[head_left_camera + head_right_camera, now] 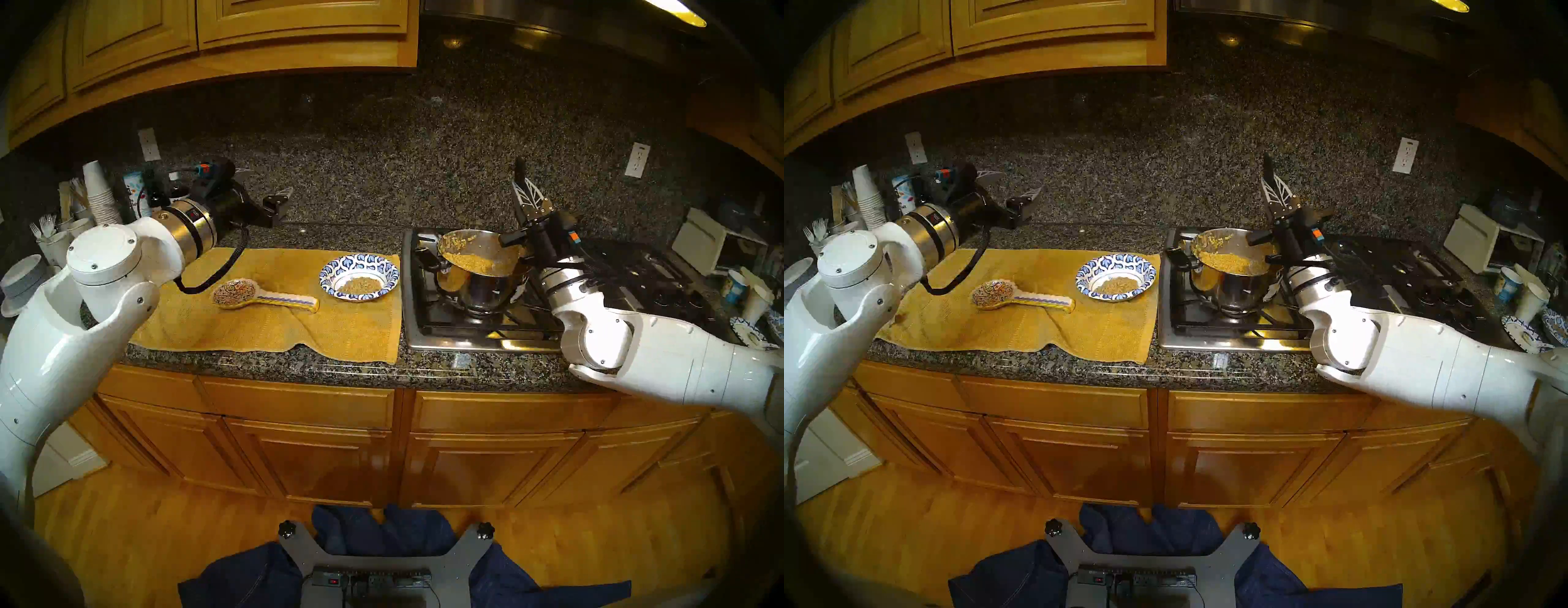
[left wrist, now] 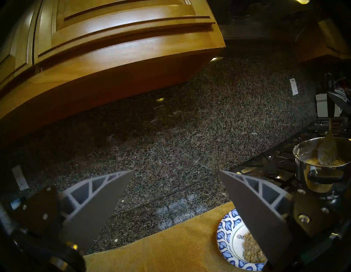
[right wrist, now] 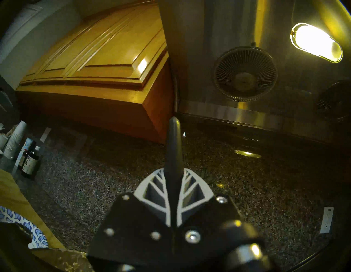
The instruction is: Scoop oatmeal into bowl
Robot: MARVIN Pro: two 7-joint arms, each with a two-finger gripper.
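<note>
Spoon going into the pot for another scoop of oatmeal.

The right gripper (image 1: 525, 191) is clenched on the black handle of a spoon (image 2: 327, 153), whose blade seems to dip into the oatmeal (image 1: 471, 261) in the steel pot (image 1: 481, 284) on the stove, right of the bowl (image 1: 359, 277), which already holds a small portion. The left gripper (image 2: 175, 173) hangs released and empty, far left. Next, the spoon must load, lift level, and travel left over the bowl.
</note>
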